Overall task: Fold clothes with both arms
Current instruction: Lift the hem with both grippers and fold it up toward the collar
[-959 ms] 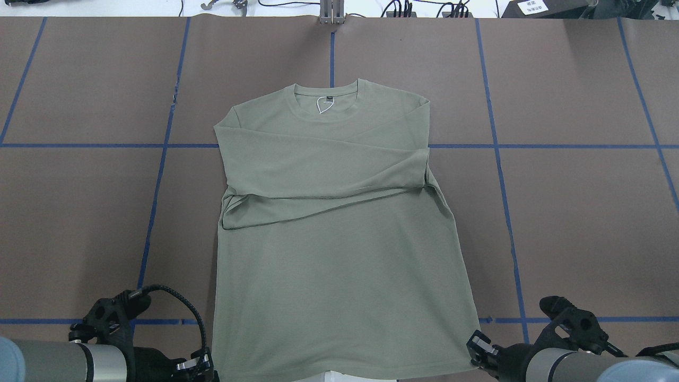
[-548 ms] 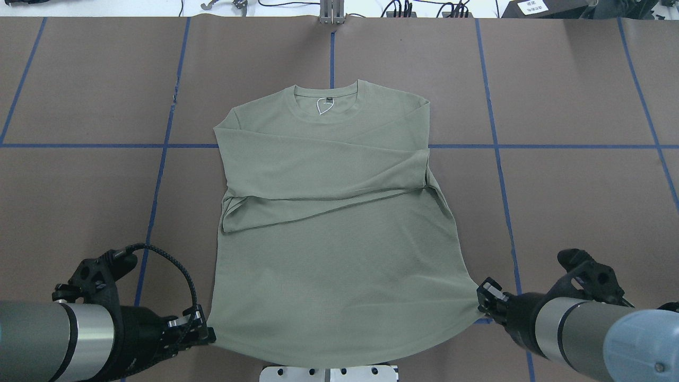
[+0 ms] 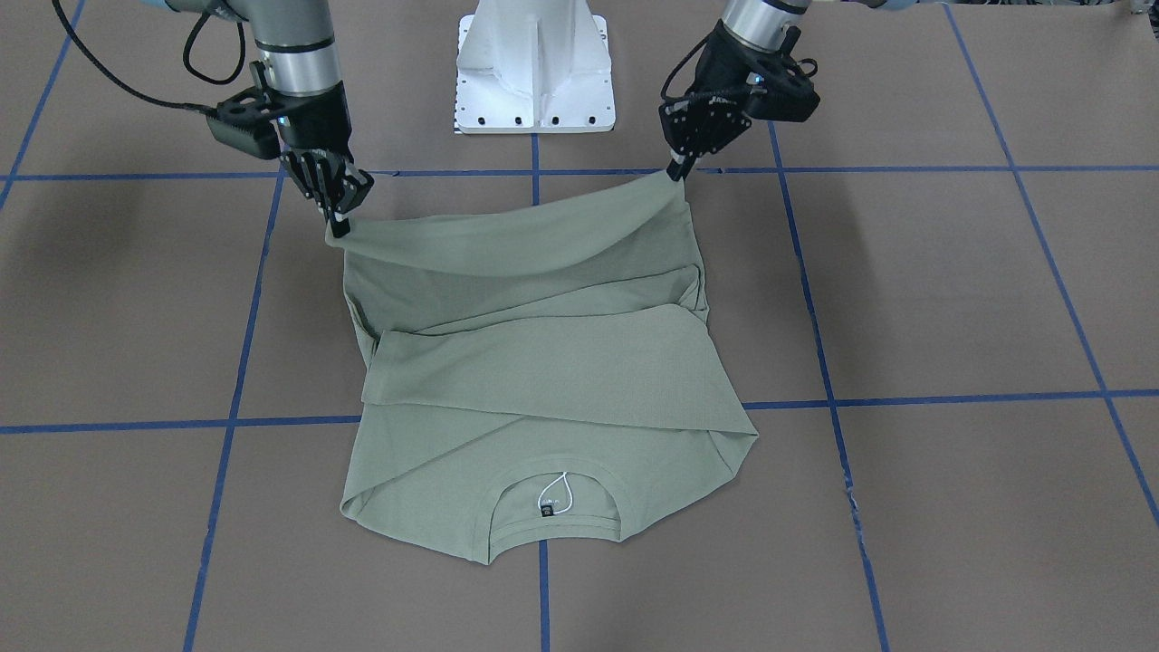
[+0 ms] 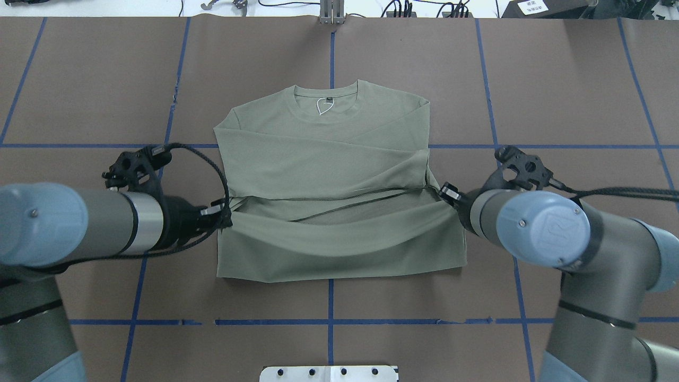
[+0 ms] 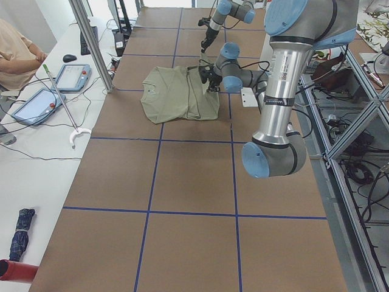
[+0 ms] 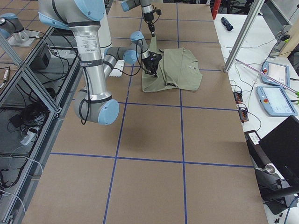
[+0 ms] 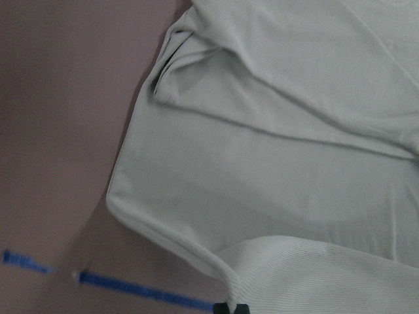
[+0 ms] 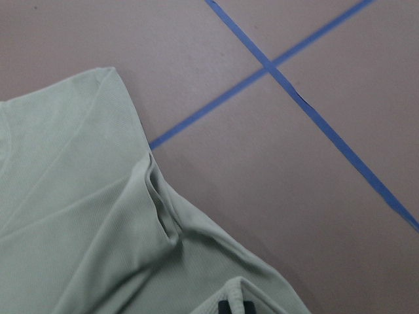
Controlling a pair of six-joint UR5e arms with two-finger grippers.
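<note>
The clothes, one pale sage-green long-sleeved shirt, lie on the brown table with the collar far from me and both sleeves folded across the chest. My left gripper is shut on the hem's left corner. My right gripper is shut on the hem's right corner. Both corners hang above the table and the hem sags between them over the shirt's lower half. In the front-facing view the left gripper and right gripper pinch the raised hem of the shirt. Both wrist views show the shirt below.
The white pedestal base stands at the table's near edge behind the shirt's fold. Blue tape lines cross the brown mat. A metal post stands at the far edge. Tablets are at a side bench.
Both grippers have moved from the near edge with the hem corners toward the collar. The shirt's lower part now lifts and doubles over itself.
</note>
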